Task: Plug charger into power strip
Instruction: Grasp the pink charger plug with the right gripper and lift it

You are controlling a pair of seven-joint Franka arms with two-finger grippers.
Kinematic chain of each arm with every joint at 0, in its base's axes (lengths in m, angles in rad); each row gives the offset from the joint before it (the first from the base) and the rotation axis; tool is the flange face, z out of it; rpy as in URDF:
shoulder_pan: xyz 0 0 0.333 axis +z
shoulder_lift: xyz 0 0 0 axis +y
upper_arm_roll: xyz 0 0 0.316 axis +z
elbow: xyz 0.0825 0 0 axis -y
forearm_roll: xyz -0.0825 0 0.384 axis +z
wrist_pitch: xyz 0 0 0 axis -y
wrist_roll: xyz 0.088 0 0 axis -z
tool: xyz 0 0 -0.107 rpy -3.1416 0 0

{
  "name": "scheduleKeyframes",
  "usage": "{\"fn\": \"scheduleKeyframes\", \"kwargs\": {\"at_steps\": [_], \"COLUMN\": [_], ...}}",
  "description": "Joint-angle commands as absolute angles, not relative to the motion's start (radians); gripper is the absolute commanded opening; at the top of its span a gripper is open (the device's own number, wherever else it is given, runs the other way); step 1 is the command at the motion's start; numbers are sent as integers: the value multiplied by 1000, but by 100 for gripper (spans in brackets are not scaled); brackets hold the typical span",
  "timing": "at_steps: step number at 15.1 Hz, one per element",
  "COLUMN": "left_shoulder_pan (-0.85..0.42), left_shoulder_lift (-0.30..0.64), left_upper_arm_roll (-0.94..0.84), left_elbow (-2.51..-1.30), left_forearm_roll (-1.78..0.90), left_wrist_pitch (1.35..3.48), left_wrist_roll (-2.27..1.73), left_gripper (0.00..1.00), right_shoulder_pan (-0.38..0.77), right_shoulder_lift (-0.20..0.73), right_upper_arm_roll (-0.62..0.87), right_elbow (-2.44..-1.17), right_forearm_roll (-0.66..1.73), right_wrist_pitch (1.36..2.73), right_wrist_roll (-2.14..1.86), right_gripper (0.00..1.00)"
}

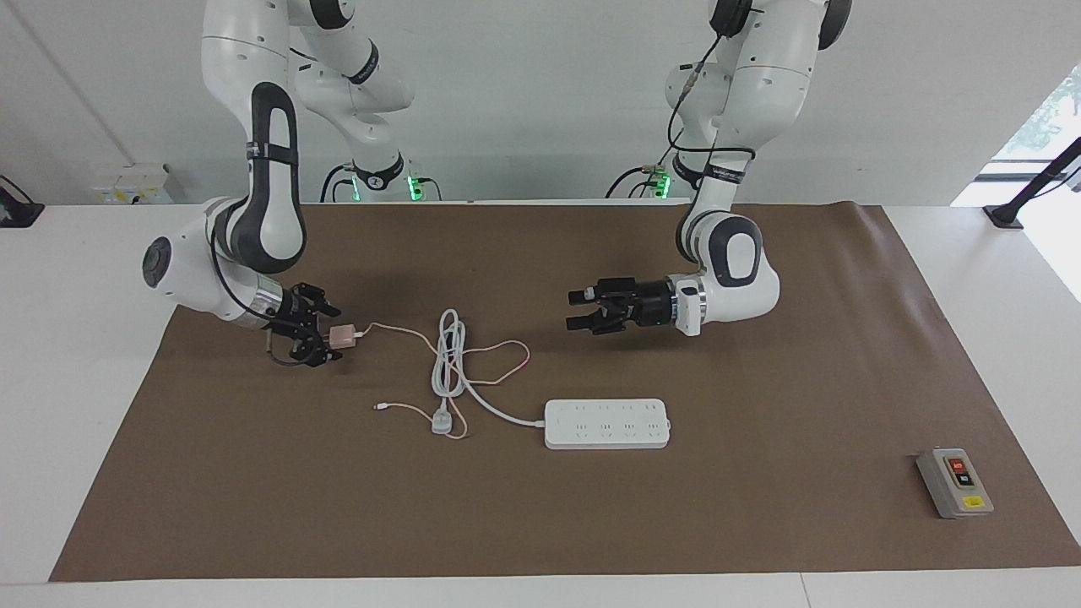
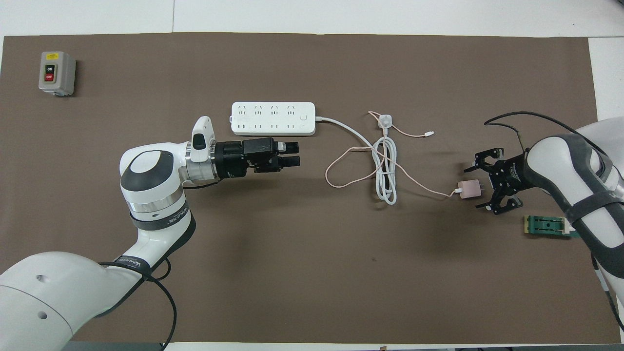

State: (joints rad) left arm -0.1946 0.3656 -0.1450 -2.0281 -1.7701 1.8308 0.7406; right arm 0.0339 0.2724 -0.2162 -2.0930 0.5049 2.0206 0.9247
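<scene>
The pale pink charger (image 1: 341, 336) (image 2: 469, 189) lies on the brown mat toward the right arm's end, its thin pink cable (image 2: 351, 168) looping across the coiled white cord. My right gripper (image 1: 319, 329) (image 2: 476, 187) is open and low at the charger's prong end, one finger on each side of it; I cannot tell if they touch it. The white power strip (image 1: 606, 423) (image 2: 273, 118) lies flat mid-table, sockets up. My left gripper (image 1: 574, 310) (image 2: 298, 152) hovers open and empty over the mat beside the strip.
The strip's thick white cord (image 1: 448, 363) (image 2: 385, 170) is coiled between strip and charger, with its white plug (image 1: 442, 422) (image 2: 385, 120) at the end. A grey switch box (image 1: 954, 483) (image 2: 57, 73) stands toward the left arm's end. A small green board (image 2: 551, 226) lies by the right arm.
</scene>
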Motion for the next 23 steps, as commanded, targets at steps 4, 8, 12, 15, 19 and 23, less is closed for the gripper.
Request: {"fn": "scheduleKeyframes", "kwargs": {"at_steps": [4, 8, 12, 15, 19, 23], "left_shoulder_pan": [-210, -210, -196, -195, -193, -193], "left_shoulder_lift": [385, 387, 394, 393, 393, 391], "left_upper_arm_roll": [-135, -135, -133, -133, -133, -130], "left_elbow": [-2008, -2008, -2008, -2008, -2008, -2005], "left_forearm_roll": [-1782, -1779, -1778, -1775, -1775, -1773], "left_wrist_pitch": [1812, 1807, 1755, 1749, 1747, 1756], "left_wrist_roll": [741, 750, 753, 753, 755, 755], "left_gripper": [100, 100, 100, 100, 100, 100], "right_shoulder_pan": [21, 21, 35, 43, 115, 241], "right_shoulder_lift": [244, 245, 253, 245, 201, 175], "right_upper_arm_roll": [-210, -210, -209, -186, -175, -175], "right_elbow": [-2146, -2141, -2054, -1988, -1941, -1901], "right_forearm_roll": [534, 543, 583, 583, 589, 589], "right_wrist_pitch": [2069, 2077, 2028, 1977, 1940, 1942], "right_wrist_roll": [881, 888, 946, 1049, 1174, 1360], "right_gripper": [99, 3, 0, 0, 0, 0]}}
